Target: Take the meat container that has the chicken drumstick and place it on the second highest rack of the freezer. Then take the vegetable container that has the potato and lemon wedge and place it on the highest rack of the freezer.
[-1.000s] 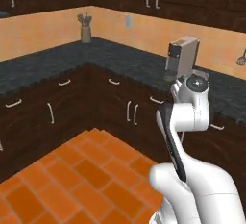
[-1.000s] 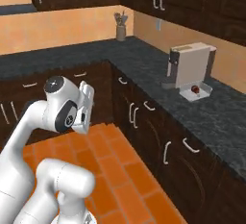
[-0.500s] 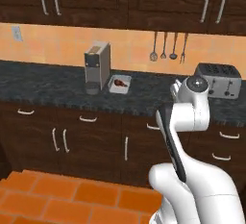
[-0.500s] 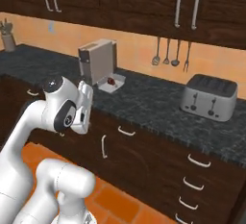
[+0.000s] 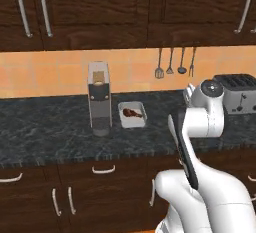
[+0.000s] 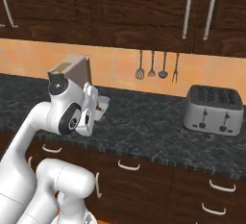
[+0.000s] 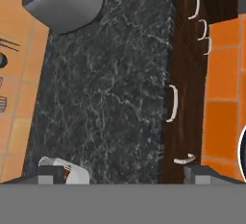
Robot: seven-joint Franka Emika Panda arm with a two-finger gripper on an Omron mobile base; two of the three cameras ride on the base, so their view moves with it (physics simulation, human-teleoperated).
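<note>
The meat container is a shallow light-grey tray on the dark counter, just right of the coffee machine, with the brown chicken drumstick inside. In the right base view the meat container peeks out from behind my hand. My gripper is open and holds nothing; it points down at the counter, its fingertips far apart. A pale corner of the tray shows beside the left fingertip. My hand hovers above the counter, to the right of the tray. The freezer and the vegetable container are out of view.
A grey coffee machine stands left of the tray. A silver toaster sits on the counter to the right. Utensils hang on the orange wall. Dark drawers with curved handles run below the counter edge, above an orange tiled floor.
The base has turned, so the whole scene has shifted: coffee machine and tray now sit near the middle, and the toaster is in view. The gripper stays open.
</note>
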